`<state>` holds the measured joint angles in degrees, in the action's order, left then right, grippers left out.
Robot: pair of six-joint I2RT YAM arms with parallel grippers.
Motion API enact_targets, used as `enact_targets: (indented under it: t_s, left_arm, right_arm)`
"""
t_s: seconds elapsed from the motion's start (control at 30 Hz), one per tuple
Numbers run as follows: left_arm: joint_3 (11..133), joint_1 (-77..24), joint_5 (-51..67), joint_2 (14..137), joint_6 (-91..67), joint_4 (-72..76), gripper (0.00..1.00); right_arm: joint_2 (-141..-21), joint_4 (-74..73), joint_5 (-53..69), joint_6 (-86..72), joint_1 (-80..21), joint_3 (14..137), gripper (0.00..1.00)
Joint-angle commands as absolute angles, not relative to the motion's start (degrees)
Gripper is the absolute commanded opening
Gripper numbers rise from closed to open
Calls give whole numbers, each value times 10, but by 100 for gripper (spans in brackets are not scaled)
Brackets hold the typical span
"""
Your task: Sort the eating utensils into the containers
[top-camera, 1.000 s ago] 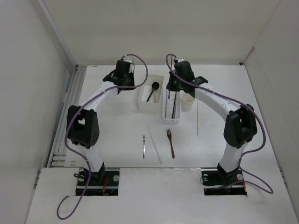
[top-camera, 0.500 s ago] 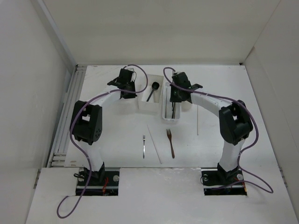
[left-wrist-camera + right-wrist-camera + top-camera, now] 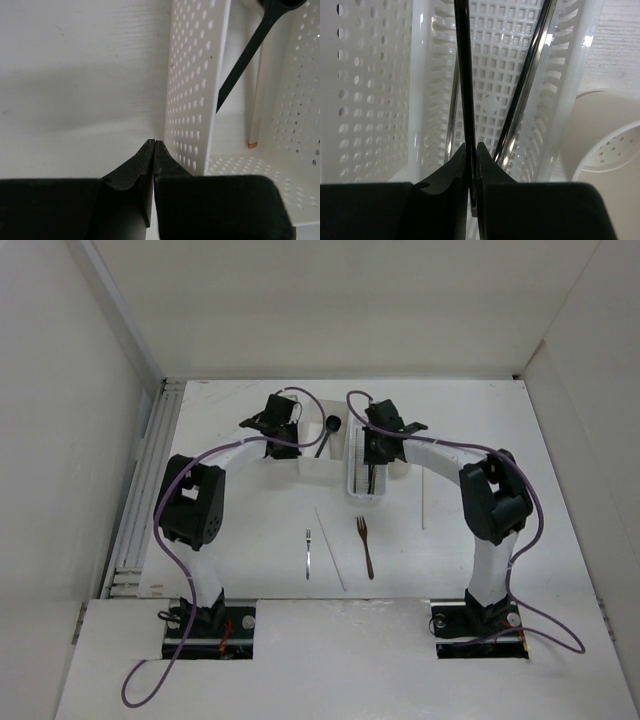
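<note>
My left gripper (image 3: pixel 285 440) (image 3: pixel 154 143) is shut and empty, low over the table just left of the white square box (image 3: pixel 305 465) (image 3: pixel 195 100). Inside that box lie the black spoon (image 3: pixel 328 430) (image 3: pixel 245 55) and a pale chopstick (image 3: pixel 256 100). My right gripper (image 3: pixel 372 455) (image 3: pixel 471 146) is shut on a dark chopstick (image 3: pixel 464 75) over the narrow white basket (image 3: pixel 352 485) (image 3: pixel 570 90). Another dark chopstick (image 3: pixel 527 85) lies in the basket. The cream cup (image 3: pixel 402 468) (image 3: pixel 610 145) stands right of the basket. The silver fork (image 3: pixel 309 552) and brown fork (image 3: pixel 365 545) lie on the table.
Two pale chopsticks lie loose on the table, one (image 3: pixel 331 550) between the forks and one (image 3: pixel 422 495) right of the cup. White walls close in the table at the back and both sides. A ridged rail (image 3: pixel 140 500) runs along the left edge.
My left gripper has moved right to the square box's side and shut. My right gripper has shifted a little nearer over the basket, still on the chopstick. Both elbows swung inward.
</note>
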<state>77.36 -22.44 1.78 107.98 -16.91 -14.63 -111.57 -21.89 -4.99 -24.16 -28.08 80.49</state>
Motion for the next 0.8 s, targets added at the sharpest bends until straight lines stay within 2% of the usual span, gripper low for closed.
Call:
enact_targets:
  t_s: [0.0, 0.47, 0.53, 0.57, 0.7, 0.77]
  left_arm:
    - [767, -235, 24, 1071, -165, -140, 0]
    - [751, -246, -5, 1045, -160, -151, 0]
    - [751, -246, -5, 1045, -160, -156, 0]
    - [751, -246, -5, 1045, -160, -156, 0]
    - [756, -246, -5, 1040, -160, -162, 0]
    - [756, -246, -5, 1040, -160, -162, 0]
  right_arm:
    - [-1130, -216, -59, -238, -277, 824, 0]
    - [-1130, -254, -71, -255, -282, 824, 1]
    - [-1130, -264, -76, -265, -282, 824, 14]
    - [-1130, -265, -76, -265, -282, 824, 28]
    - [-1124, -270, -88, -272, -282, 830, 44]
    - [-1112, -280, -98, -272, -282, 837, 44]
